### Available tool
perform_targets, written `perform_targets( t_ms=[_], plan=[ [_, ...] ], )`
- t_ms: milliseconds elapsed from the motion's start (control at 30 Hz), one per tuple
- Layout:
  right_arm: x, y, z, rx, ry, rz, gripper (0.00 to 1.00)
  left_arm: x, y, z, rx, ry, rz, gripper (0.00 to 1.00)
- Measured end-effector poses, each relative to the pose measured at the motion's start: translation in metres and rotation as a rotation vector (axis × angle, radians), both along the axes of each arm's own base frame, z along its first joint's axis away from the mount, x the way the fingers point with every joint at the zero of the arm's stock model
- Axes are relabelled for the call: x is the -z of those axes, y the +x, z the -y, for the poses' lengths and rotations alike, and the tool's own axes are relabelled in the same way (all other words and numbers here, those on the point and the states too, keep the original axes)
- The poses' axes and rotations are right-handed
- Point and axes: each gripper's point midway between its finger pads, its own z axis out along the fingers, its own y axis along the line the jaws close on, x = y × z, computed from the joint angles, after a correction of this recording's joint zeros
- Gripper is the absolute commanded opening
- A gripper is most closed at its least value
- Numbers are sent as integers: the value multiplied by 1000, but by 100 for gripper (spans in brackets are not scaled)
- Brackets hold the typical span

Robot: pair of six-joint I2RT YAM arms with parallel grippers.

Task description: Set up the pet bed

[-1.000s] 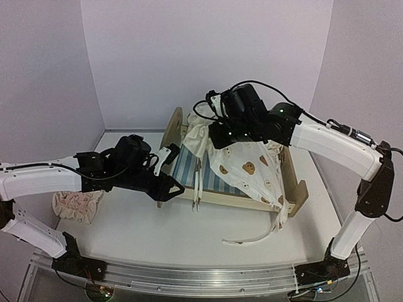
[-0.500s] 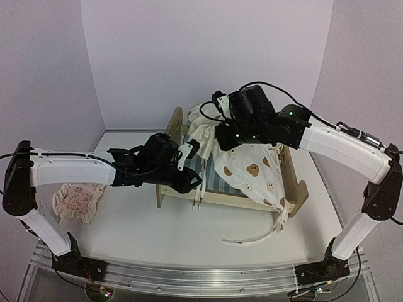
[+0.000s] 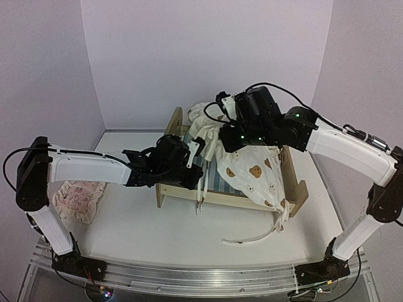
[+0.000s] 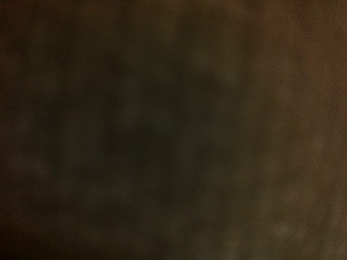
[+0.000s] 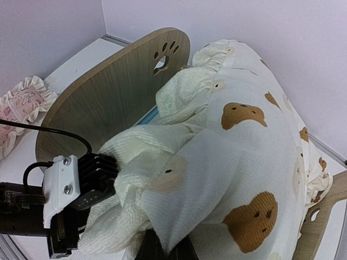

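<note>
The pet bed (image 3: 175, 123) stands mid-table, its plywood headboard at the left and low footboard (image 3: 298, 192) at the right. A strip of striped mattress (image 3: 213, 180) shows. My right gripper (image 3: 219, 137) is shut on an edge of the cream bear-print quilt (image 3: 252, 176) and holds it bunched above the bed; the pinch shows in the right wrist view (image 5: 169, 250). My left gripper (image 3: 191, 171) reaches over the near side rail under the lifted quilt, fingers hidden by cloth. Its wrist (image 5: 81, 179) shows beside the headboard (image 5: 116, 86). The left wrist view is all dark.
The pink ruffled pillow (image 3: 78, 200) lies on the table at the left, also in the right wrist view (image 5: 20, 105). Quilt ties hang over the near rail (image 3: 201, 192) and trail on the table (image 3: 252, 238). Walls close in the back and sides.
My left arm has stretched right from the pillow side to the bed and gone under the quilt. My right gripper has drifted slightly right with the quilt.
</note>
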Motion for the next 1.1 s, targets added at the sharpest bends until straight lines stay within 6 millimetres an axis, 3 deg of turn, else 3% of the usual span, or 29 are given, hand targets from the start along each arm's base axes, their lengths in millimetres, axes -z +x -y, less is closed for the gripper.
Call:
perform_targets(
  t_ms=[333, 667, 1100],
  plan=[
    [13, -9, 2, -10, 21, -42, 0, -10, 10, -4, -50, 29, 57, 0],
    [19, -21, -11, -64, 90, -126, 0, -71, 24, -29, -149, 64, 200, 0],
    [27, -28, -21, -95, 125, -188, 0, -91, 33, -56, -218, 185, 300, 0]
  ],
)
